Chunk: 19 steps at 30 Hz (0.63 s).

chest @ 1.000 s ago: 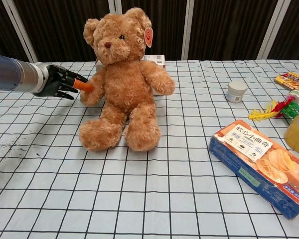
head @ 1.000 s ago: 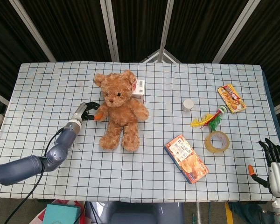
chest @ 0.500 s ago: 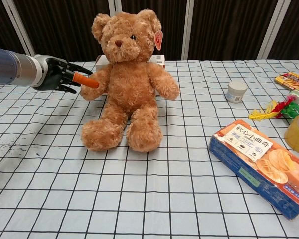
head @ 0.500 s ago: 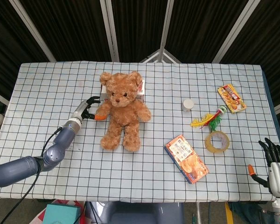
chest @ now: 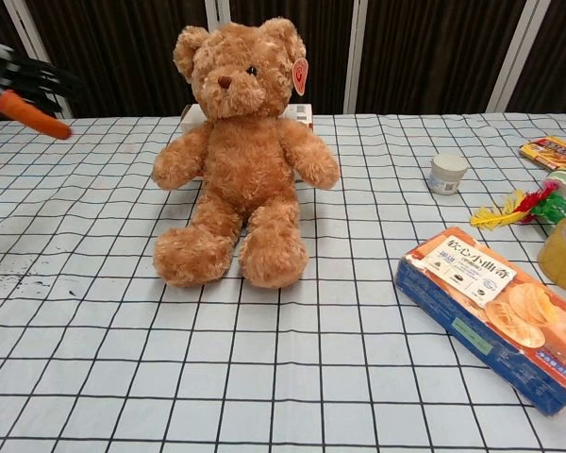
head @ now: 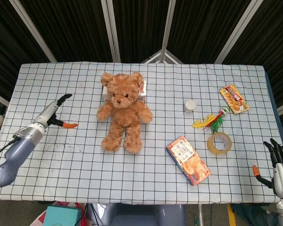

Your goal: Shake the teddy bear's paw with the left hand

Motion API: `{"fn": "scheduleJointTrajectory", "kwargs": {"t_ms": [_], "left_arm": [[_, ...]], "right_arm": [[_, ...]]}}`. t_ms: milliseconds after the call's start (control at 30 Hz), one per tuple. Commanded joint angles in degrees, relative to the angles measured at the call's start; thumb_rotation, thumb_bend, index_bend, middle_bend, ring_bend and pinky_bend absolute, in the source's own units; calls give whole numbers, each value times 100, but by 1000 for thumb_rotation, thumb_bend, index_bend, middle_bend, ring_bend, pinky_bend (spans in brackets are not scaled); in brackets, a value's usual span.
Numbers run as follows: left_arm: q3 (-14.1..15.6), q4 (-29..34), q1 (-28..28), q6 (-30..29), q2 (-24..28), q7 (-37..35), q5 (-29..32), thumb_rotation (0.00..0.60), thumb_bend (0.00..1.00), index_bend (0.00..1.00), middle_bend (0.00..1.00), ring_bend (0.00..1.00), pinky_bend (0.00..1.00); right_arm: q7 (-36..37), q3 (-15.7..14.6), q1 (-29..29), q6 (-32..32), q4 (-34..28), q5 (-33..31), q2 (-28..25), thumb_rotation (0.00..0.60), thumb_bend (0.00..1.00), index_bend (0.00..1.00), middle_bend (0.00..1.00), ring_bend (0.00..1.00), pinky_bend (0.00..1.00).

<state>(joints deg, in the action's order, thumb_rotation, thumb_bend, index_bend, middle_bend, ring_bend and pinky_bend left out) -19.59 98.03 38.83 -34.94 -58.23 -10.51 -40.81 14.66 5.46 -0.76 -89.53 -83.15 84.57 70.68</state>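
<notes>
So the left hand [head: 54,115] is hanging well off to the bear's [head: 124,110] side, fingers spread, holding nothing. Paw [chest: 173,166] is sitting free, so the shake looks either done or not started. Bear is sitting upright on the checked tablecloth [head: 146,183], dark curtains behind. Right hand [head: 279,165] is idling at the table's corner, fingers apart.

Count on my tabletop [head: 47,84]: one teddy bear [head: 124,109], one white box [head: 140,88] behind it, one small jar [head: 190,105], one tape roll [head: 220,142], one feathered toy [head: 212,120], two snack packs [head: 188,160] [head: 234,99].
</notes>
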Motion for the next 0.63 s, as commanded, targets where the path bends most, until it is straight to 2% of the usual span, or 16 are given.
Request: {"fn": "scheduleJointTrajectory", "kwargs": {"t_ms": [33, 100, 167, 267, 433, 633], "left_arm": [[524, 448, -1120, -2044, 588, 902, -1525, 600, 173, 7, 28, 0, 0], [797, 168, -1565, -3129, 515, 1281, -2409, 600, 175, 32, 43, 0, 0], [1009, -89, -1882, -3698, 490, 1212, -3007, 600, 177, 52, 47, 0, 0], [1224, -372, -2265, -4212, 519, 719, -3532, 600, 177, 79, 57, 0, 0], [1502, -830, -2578, -4538, 404, 406, -3959, 600, 177, 93, 65, 0, 0], [1602, -1123, -2685, -4564, 222, 191, -4055, 600, 177, 96, 69, 0, 0]], "right_arm": [[-7, 28, -7, -71, 24, 19, 25, 600, 367, 129, 73, 89, 0], [-47, 36, -8, -123, 30, 49, 57, 600, 367, 129, 73, 89, 0], [-93, 40, -10, -169, -2, 83, 75, 600, 367, 129, 73, 89, 0], [-311, 42, -8, -276, -18, 167, 128, 600, 367, 129, 74, 89, 0], [-499, 5, -2, -362, 13, 302, 160, 600, 367, 129, 73, 89, 0], [-613, 32, 23, -418, 128, 355, 162, 600, 367, 129, 73, 89, 0]]}}
